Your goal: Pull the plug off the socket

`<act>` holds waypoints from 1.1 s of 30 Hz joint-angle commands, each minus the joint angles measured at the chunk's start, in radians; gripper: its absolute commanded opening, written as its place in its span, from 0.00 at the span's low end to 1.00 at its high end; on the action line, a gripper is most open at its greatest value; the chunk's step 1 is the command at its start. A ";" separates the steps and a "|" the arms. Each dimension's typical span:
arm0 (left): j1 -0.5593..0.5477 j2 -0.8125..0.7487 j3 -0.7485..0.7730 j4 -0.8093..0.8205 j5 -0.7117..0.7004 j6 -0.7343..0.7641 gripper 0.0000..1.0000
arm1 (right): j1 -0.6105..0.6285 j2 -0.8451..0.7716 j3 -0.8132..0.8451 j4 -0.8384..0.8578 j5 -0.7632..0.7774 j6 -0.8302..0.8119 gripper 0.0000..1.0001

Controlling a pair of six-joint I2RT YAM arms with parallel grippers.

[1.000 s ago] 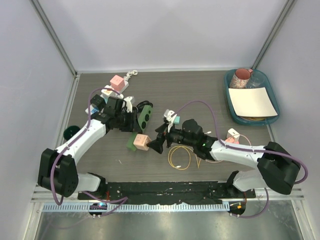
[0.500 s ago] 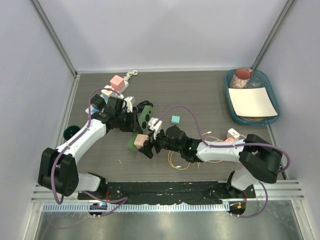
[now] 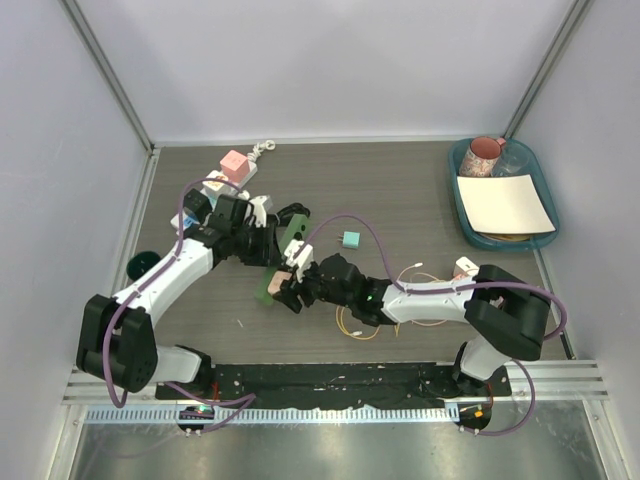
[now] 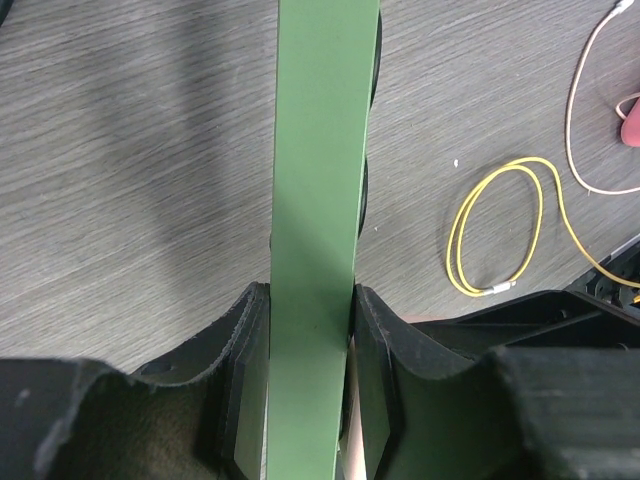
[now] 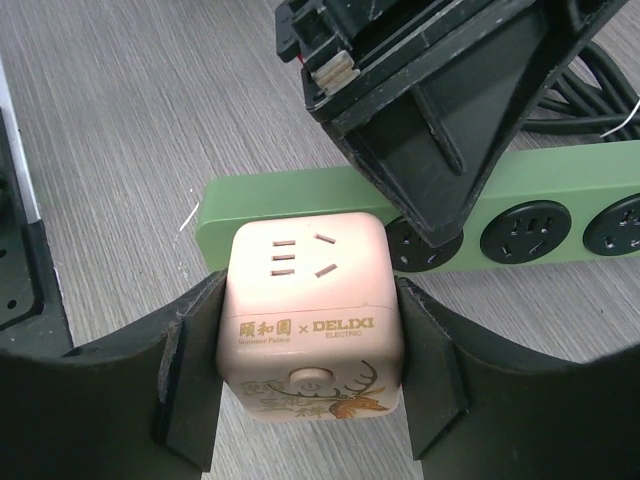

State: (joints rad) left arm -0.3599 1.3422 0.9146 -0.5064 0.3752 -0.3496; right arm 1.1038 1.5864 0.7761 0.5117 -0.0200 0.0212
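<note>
Pink plug (image 5: 305, 330) clasped by outstretched right claw (image 5: 312, 295).

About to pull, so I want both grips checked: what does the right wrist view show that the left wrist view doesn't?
Right wrist only: the pink cube plug seated on the strip, the right gripper with fingers against both its sides, and the strip's round sockets. Left wrist only: a yellow cable loop and a white cable lying on the table. Both: the green power strip clamped by the left gripper, and the table.
</note>
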 commanded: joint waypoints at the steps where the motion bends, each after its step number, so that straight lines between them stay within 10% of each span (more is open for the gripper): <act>1: -0.002 -0.008 0.021 0.069 0.031 0.020 0.00 | 0.033 -0.006 0.035 -0.008 0.055 -0.066 0.13; 4: -0.011 -0.006 0.026 0.039 -0.039 0.046 0.00 | 0.044 -0.009 0.049 -0.039 0.063 -0.089 0.01; 33: -0.037 0.043 0.056 -0.080 -0.311 0.095 0.00 | 0.060 -0.177 -0.066 -0.082 0.077 -0.087 0.01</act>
State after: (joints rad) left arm -0.4412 1.3788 0.9466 -0.5781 0.3050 -0.3454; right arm 1.1530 1.5082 0.7250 0.4156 0.0330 -0.0658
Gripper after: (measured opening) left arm 0.377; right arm 0.638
